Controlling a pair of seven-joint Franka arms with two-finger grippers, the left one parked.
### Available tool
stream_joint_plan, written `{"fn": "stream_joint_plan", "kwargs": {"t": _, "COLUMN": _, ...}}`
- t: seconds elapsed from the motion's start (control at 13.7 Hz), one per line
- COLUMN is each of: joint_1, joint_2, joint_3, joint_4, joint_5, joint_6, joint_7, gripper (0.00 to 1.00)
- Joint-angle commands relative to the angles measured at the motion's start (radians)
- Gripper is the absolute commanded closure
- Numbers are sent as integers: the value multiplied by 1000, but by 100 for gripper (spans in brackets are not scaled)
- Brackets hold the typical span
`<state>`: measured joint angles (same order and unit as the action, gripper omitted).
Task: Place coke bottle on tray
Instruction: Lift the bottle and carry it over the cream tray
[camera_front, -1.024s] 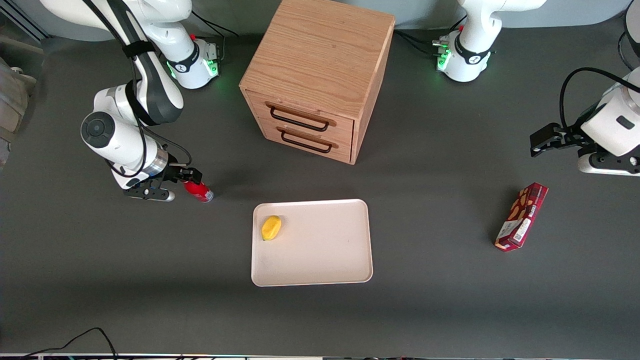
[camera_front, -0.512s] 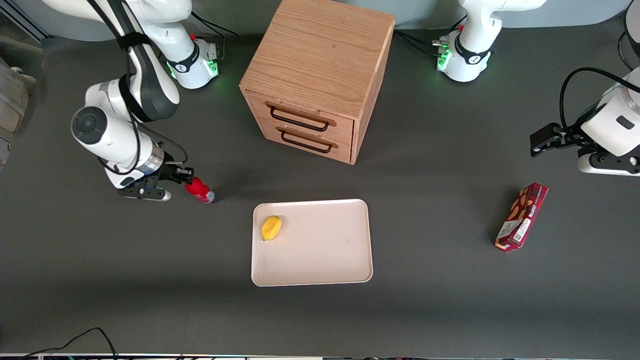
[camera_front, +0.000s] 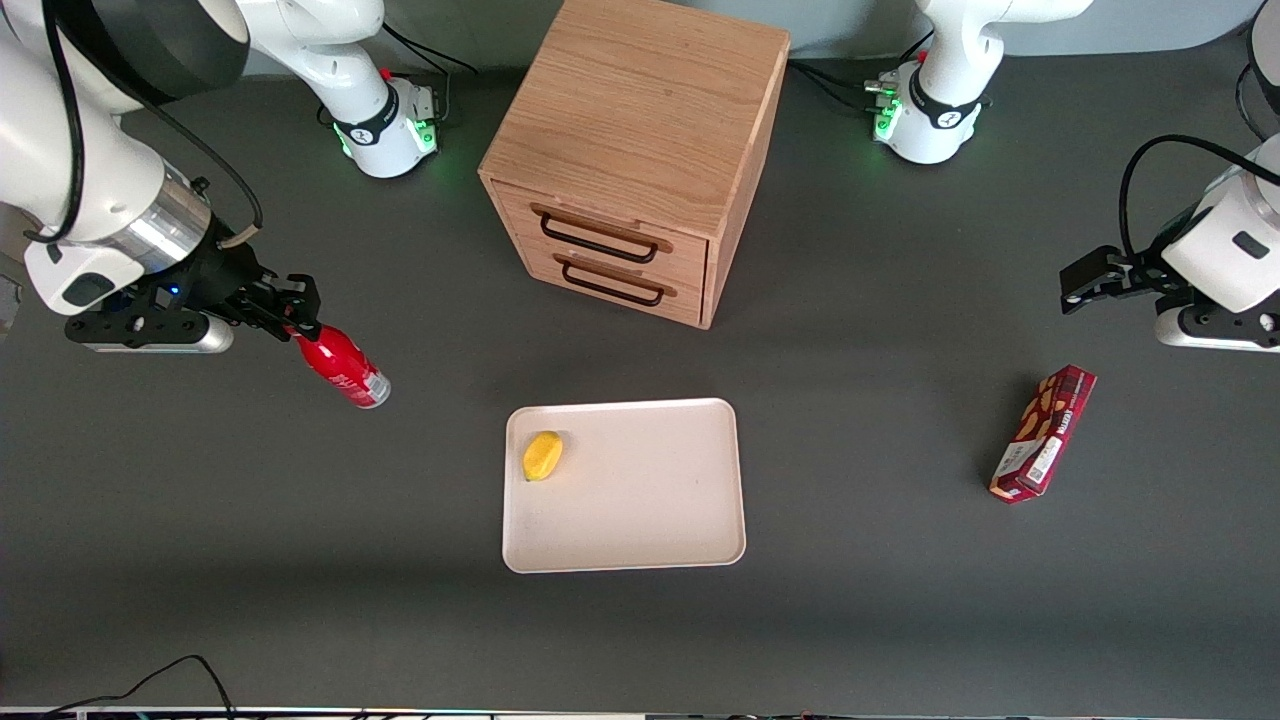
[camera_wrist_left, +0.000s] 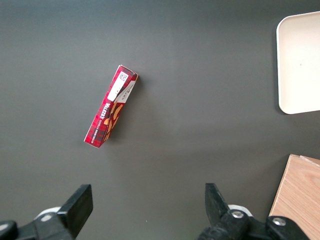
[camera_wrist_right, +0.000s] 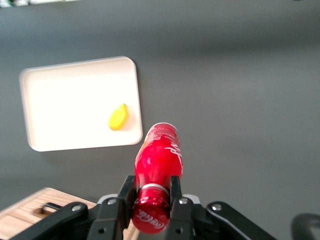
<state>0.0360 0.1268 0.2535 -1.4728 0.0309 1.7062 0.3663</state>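
The gripper (camera_wrist_right: 152, 200) is closed on the coke bottle (camera_wrist_right: 158, 162), its two black fingers (camera_wrist_right: 126, 192) clamping the neck just under the red cap, and it holds the bottle in the air above the dark table (camera_front: 900, 600), toward the working arm's end and well apart from the tray (camera_front: 640, 540). The grip sits high on a narrow, smooth neck, so I judge the bottle may swing or slip when the arm travels. It could also tip over on landing, because its silvery base is small. The bottle is glossy red with white lettering. The tray is flat, cream, with rounded corners and a low rim, and a small yellow lemon-like fruit (camera_front: 542, 455) lies in one corner, which the bottle should avoid.
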Motion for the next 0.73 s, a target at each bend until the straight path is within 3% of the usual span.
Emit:
{"fn": "stream_joint_plan", "kwargs": {"t": 0.0, "joint_1": 88, "joint_2": 244, "joint_3": -10, "joint_4": 273, "joint_5": -8, "joint_6": -45, "joint_7": 107, "gripper": 100}}
{"fn": "stream_joint_plan", "kwargs": {"t": 0.29, "joint_1": 223, "joint_2": 498, "joint_3": -78, "joint_4": 504, "joint_5": -28, "joint_6": -19, "joint_7": 252, "gripper": 100}}
{"fn": "stream_joint_plan", "kwargs": {"t": 0.44, "joint_1": 261, "joint_2": 571, "joint_3": -132, "joint_4": 513, "joint_5": -25, "joint_6": 97, "joint_7": 253, "gripper": 100}}
{"fn": "stream_joint_plan", "kwargs": {"t": 0.66, "joint_1": 280, "joint_2": 675, "joint_3": -137, "joint_4": 511, "joint_5": -25, "joint_6": 213, "joint_7": 290, "gripper": 100}}
